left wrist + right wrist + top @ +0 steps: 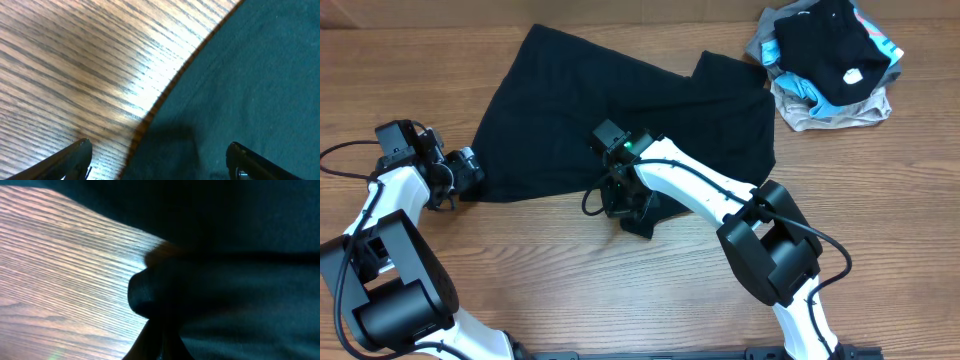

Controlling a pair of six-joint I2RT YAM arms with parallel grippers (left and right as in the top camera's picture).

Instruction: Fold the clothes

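- Nearest its own camera, the left claw (160, 159) shows as two dark fingertips (75, 157) in the bottom corners of the left wrist view. They stand wide apart with nothing between them.
- One fingertip is over bare wood and the other over cloth, so the claw straddles the hem.
- Only that view shows the hem up close. It runs diagonally from bottom centre to top right, with the wooden surface (75, 65) to its left and the black garment (250, 90) to its right.
- The right wrist view is dim. Dark cloth fills the top and right, and a rounded bunch of it sits at the centre beside bare wood. The fingers cannot be picked out there.
- Overhead, the right claw (638, 218) is down at the garment's near hem, about mid-width. It is closed together, and the bunched cloth looks pinched in it.
- Only the overhead view shows the arms. The right arm (690, 180) reaches from the near edge leftward and away. The left arm (390, 195) stands at the left, with its claw at the garment's near left corner.
- The garment lies spread flat across the middle of the surface, reaching toward the far edge.
- Farthest off, in the far right corner, a pile of clothes (820, 110) sits just beside the garment's far right corner. It is grey, light blue and beige, topped by a black piece with a small white patch.
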